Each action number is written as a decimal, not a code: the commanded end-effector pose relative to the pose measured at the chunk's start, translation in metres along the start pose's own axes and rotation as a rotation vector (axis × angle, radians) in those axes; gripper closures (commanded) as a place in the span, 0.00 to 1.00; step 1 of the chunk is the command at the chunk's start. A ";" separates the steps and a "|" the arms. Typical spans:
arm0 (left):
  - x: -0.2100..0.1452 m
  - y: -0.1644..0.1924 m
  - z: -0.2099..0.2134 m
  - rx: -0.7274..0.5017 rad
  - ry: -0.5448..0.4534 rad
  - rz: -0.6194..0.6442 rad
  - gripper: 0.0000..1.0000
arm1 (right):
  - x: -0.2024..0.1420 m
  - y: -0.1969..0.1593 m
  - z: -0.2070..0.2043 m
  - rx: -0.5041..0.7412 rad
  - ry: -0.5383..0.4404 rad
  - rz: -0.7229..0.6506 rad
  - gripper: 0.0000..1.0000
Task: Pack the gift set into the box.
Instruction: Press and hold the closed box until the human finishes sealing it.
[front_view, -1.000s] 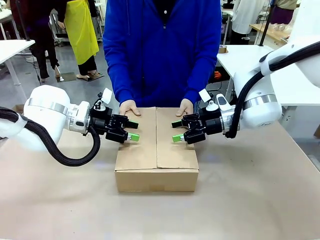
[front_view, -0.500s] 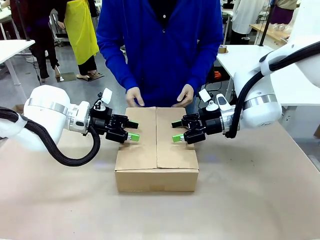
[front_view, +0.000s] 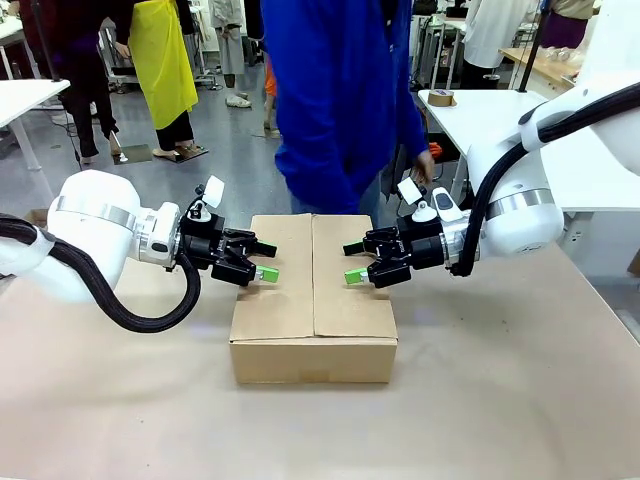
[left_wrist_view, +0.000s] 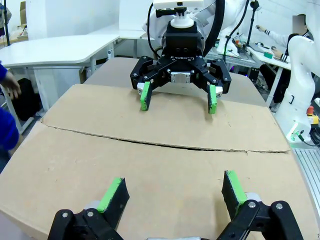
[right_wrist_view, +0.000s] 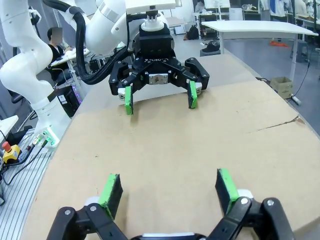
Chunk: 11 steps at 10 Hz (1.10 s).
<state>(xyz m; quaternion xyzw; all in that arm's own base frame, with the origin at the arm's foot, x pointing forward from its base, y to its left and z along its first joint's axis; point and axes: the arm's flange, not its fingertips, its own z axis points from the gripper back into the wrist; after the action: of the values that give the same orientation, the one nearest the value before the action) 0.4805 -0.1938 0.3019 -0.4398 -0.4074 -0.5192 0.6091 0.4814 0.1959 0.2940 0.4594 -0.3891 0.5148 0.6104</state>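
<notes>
The box (front_view: 313, 300) stands in the middle of the table with its top flaps folded flat and a seam down the centre. My left gripper (front_view: 266, 258) hangs open just over the left flap, fingers pointing right. Facing it over the right flap is my right gripper (front_view: 353, 262), also open. Neither holds anything. In the left wrist view my left gripper (left_wrist_view: 173, 184) looks across the box top (left_wrist_view: 150, 165) at the right gripper (left_wrist_view: 176, 97). The right wrist view mirrors this, my right gripper (right_wrist_view: 167, 184) facing the left gripper (right_wrist_view: 159, 97) over the cardboard (right_wrist_view: 170, 145). The gift set is hidden.
A person in a blue top (front_view: 340, 100) stands behind the box, turned sideways, one hand (front_view: 425, 165) down at the right. A white table (front_view: 480, 115) with a tape roll (front_view: 445, 97) sits at back right. Brown-covered tabletop (front_view: 500, 400) surrounds the box.
The person's hands have lifted off the far edge of the box, and the person has turned toward the right. Both arms have stayed where they were.
</notes>
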 end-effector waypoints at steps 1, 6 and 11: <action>-0.002 -0.001 0.001 -0.001 -0.001 -0.003 0.00 | -0.001 0.000 -0.002 0.004 -0.002 -0.002 0.00; -0.002 -0.001 0.001 -0.001 -0.001 -0.003 0.00 | -0.001 0.000 -0.002 0.004 -0.002 -0.002 0.00; -0.002 -0.001 0.001 -0.001 -0.001 -0.003 0.00 | -0.001 0.000 -0.002 0.004 -0.002 -0.002 0.00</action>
<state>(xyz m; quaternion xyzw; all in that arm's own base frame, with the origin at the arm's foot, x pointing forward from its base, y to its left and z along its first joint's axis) 0.4805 -0.1938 0.3019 -0.4398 -0.4074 -0.5192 0.6091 0.4814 0.1959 0.2940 0.4594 -0.3891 0.5148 0.6104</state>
